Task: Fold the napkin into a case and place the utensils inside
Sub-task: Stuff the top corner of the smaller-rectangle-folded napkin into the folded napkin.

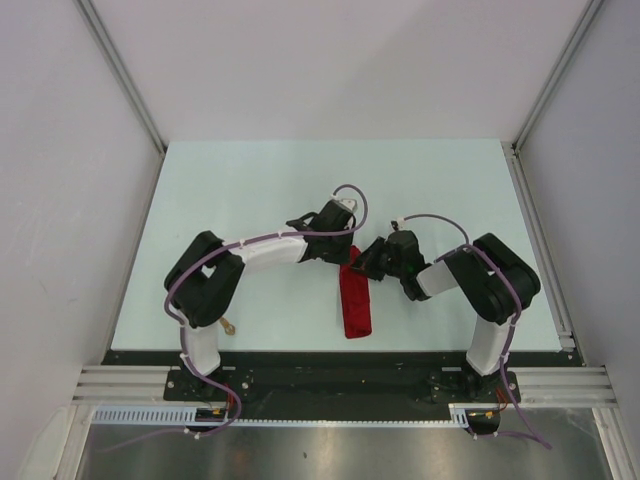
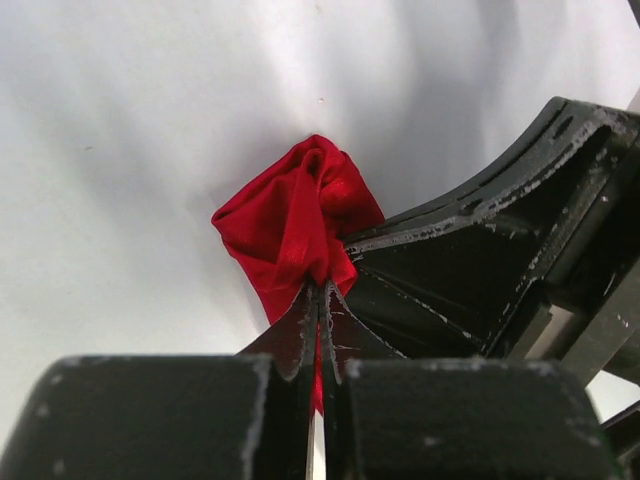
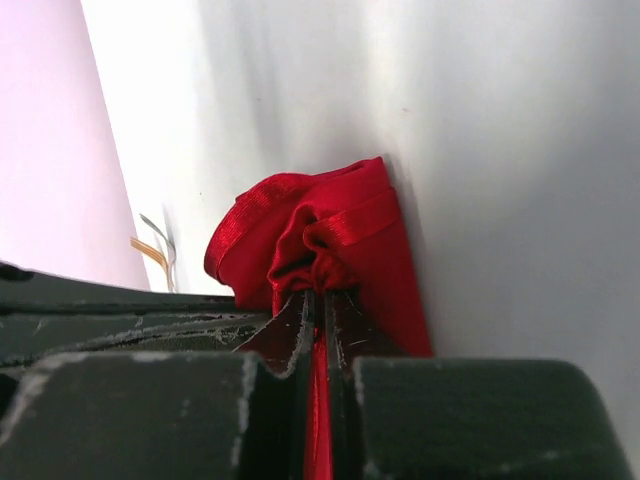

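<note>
Napkin (image 1: 356, 305), thin, soft, slippery, by the near edge of the table (image 1: 250, 190): we pinch its far end, left gripper (image 2: 318, 292) and right gripper (image 3: 320, 295) both clamped on it.

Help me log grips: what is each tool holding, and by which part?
The napkin: left tool and right tool each pinch bunched cloth at its far end.

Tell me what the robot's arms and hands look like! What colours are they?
The left arm and right arm are built from chunky black joints and white tube sections. A thin purple cable loops along each arm. The left hand and right hand each have two flat black fingers, scuffed whitish along their edges.
</note>
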Motion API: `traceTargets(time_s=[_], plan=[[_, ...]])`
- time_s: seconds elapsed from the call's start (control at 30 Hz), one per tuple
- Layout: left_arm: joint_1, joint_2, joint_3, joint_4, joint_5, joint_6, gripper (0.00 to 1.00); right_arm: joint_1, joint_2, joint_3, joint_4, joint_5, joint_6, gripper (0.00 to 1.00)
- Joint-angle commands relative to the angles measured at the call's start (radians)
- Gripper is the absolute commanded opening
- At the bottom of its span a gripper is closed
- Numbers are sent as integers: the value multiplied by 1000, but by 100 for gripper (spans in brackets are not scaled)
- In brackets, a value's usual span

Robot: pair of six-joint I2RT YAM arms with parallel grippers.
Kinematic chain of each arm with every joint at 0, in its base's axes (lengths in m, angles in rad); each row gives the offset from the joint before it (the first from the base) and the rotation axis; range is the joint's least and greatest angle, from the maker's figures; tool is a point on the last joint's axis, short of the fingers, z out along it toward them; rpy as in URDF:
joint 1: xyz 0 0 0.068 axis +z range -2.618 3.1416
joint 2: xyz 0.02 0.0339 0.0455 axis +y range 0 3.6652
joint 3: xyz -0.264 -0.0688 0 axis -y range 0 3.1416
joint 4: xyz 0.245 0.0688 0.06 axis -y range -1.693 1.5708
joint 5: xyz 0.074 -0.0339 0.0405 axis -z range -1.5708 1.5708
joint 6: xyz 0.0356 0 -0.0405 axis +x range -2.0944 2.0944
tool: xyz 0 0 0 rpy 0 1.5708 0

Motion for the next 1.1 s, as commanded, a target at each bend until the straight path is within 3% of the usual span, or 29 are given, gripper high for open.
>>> traceTargets(time_s=[0.0,0.23,0.33,0.8,0.9,1.07], plan=[[14,-62,-1,-11,44,-12,0,30,33,20,102,36,-86,6],[36,-58,27,-45,63,0,0,29,-74,29,-84,26,-326,40],[40,-56,24,-42,77,-7,0,20,-106,31,-134,14,-371,42],[54,-64,13,-45,70,-1,0,-34,-208,34,-227,-40,-451,41],[56,-64,16,-38,78,-1,0,-33,-175,54,-218,-59,-454,37],[56,-59,19,-38,87,0,0,-11,-155,74,-215,-66,-459,22]])
